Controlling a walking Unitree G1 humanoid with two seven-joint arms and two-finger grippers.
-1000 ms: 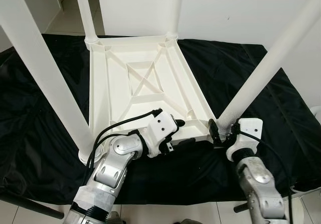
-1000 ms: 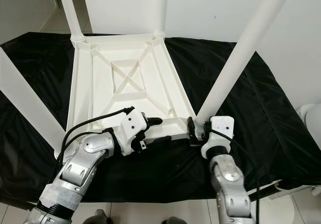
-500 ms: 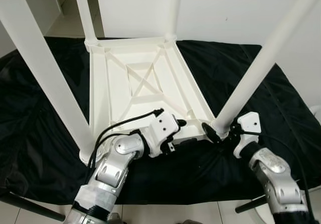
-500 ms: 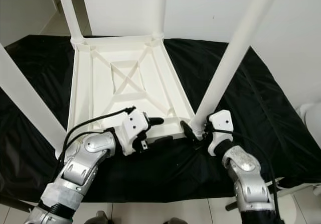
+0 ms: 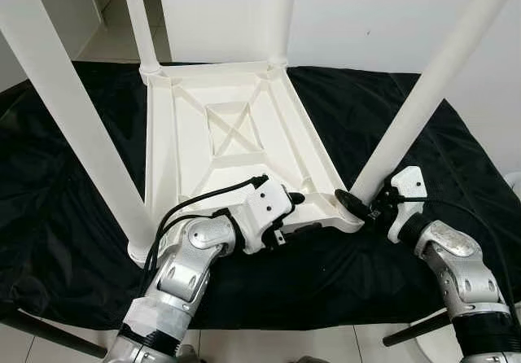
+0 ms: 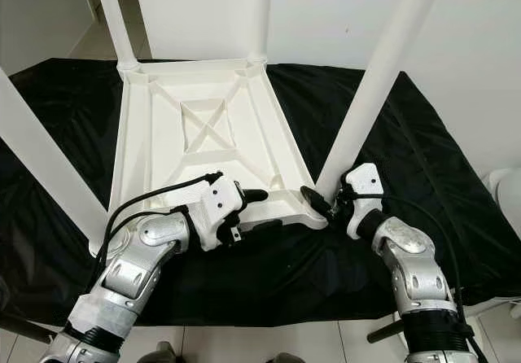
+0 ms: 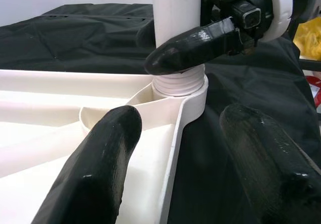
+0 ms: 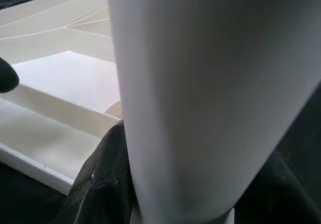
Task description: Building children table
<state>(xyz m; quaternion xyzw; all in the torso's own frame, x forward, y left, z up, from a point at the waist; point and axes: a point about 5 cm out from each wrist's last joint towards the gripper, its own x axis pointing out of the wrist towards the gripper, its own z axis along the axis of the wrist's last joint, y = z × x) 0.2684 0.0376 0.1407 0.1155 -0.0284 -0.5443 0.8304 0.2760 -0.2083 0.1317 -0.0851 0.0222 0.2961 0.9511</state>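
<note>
The white table top (image 5: 232,147) lies upside down on a black cloth (image 5: 65,216), its four legs standing up around it. My left gripper (image 5: 291,214) straddles the near rim with fingers spread. My right gripper (image 5: 364,208) pinches the base of the near right leg (image 5: 423,102). I can read no writing anywhere.

Bright, even indoor light keeps both head views sharp, with soft glare on the glossy crumpled black cloth (image 5: 383,111), while the near black fingers (image 7: 95,179) of the left tool blur in its wrist view.
</note>
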